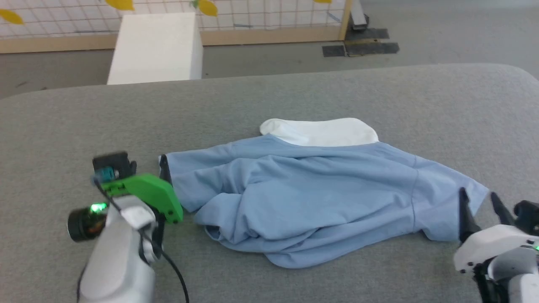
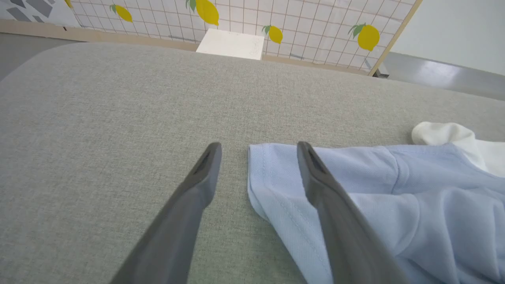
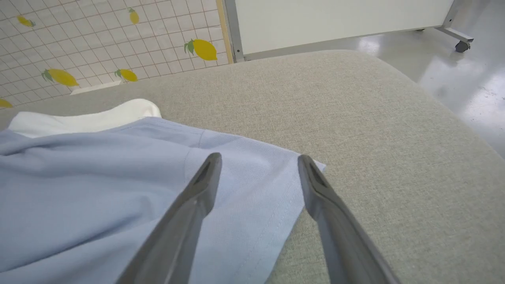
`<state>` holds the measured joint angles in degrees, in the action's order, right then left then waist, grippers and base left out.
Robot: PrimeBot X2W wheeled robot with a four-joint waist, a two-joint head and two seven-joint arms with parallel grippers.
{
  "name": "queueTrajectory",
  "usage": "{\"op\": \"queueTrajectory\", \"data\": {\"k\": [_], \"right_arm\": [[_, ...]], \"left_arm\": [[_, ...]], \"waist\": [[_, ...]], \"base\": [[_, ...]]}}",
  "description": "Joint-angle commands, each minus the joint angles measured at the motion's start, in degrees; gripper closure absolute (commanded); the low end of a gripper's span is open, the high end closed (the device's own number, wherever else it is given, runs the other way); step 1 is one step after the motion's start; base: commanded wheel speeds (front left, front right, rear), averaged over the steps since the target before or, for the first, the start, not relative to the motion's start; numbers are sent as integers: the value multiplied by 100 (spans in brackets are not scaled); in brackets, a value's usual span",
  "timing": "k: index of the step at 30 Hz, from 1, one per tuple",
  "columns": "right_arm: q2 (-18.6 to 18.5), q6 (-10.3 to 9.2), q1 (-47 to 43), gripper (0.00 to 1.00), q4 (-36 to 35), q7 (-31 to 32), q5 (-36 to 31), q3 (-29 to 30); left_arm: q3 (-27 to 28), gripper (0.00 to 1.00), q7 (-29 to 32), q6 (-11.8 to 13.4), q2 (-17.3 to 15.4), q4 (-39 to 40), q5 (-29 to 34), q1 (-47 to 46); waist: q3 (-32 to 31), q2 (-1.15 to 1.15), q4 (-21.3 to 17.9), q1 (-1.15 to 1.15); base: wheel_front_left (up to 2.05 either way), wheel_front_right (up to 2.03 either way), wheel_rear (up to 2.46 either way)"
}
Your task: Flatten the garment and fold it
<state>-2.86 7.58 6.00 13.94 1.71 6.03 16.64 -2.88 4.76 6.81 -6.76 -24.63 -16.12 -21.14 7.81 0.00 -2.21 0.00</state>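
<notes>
Meanwhile left claw (image 2: 258,148) and right claw (image 3: 259,159) gape at garment (image 1: 316,189) ends; white box (image 1: 156,46) beyond.

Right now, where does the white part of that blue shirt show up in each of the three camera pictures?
Head view: white panel at centre, along the garment's far edge.
Left wrist view: white panel at the right edge, mid-height.
Right wrist view: white panel on the left, above the blue cloth.
Shared landmark: the lemon-print grid screen behind the table.

Left wrist view: garment (image 2: 394,189) runs off right and bottom edges. Right wrist view: off left and bottom edges. Head view: right gripper (image 1: 478,192) body cut by lower right corner.
</notes>
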Motion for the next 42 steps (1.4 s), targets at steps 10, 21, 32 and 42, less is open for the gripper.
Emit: {"op": "queueTrajectory", "data": {"k": [10,21,32,42], "right_arm": [[-1,-9,-49,0,-214,-276,404,-898],[-1,-9,11,0,-258,-229,431,-1022],[-1,-9,139,0,-412,-399,112,-914],[-12,-9,1110,0,311,-68,-604,-45]], "left_arm": [[-102,0,1828,107,-594,-1169,95,-1135],[-281,73,3107,-68,-667,-1651,-68,-1361],[-263,100,2572,-209,-844,-1159,-138,-878],[-153,100,2320,-205,-895,-397,-338,6]], "waist": [[522,0,-702,0],[644,0,-858,0],[390,0,-647,0],[298,0,-70,0]], "base": [[0,0,0],[0,0,0],[0,0,0],[0,0,0]]}}
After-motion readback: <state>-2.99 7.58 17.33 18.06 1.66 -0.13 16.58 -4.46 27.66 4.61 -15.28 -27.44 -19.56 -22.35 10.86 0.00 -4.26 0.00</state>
